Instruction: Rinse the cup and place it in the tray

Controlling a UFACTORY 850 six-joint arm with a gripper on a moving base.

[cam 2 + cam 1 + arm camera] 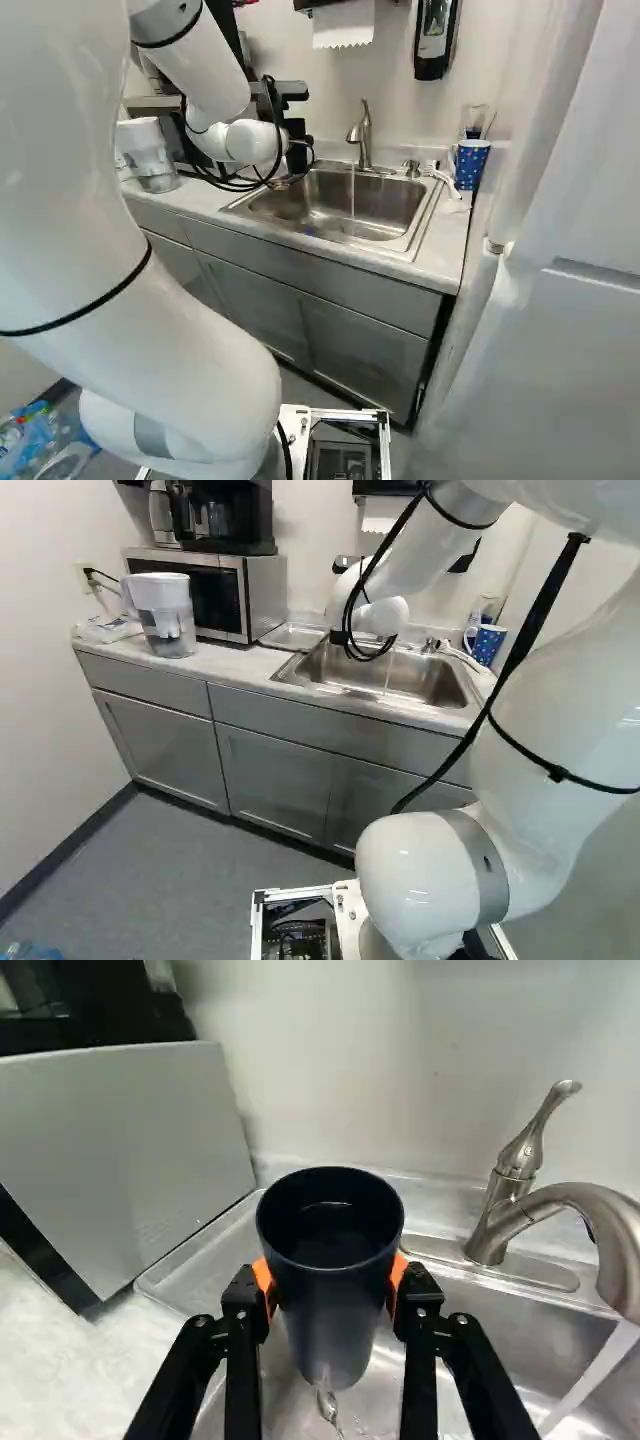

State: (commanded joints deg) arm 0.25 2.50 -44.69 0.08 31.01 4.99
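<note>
Pincer: closed on the cup, an orange pad at either side of it (330,1276).
Cup (335,1315): dark, mouth up, over the sink (330,205), apart from the running stream (592,1375); water (327,1405) showed beneath its base.
Handling: probably light, fairly stiff plastic, slippery when wet; any water inside would have added weight.
Hold: opposed walls below the rim, pressed moderately, appeared suitable.
Tray (296,636): between microwave (262,595) and sink, cup not yet placed.
</note>
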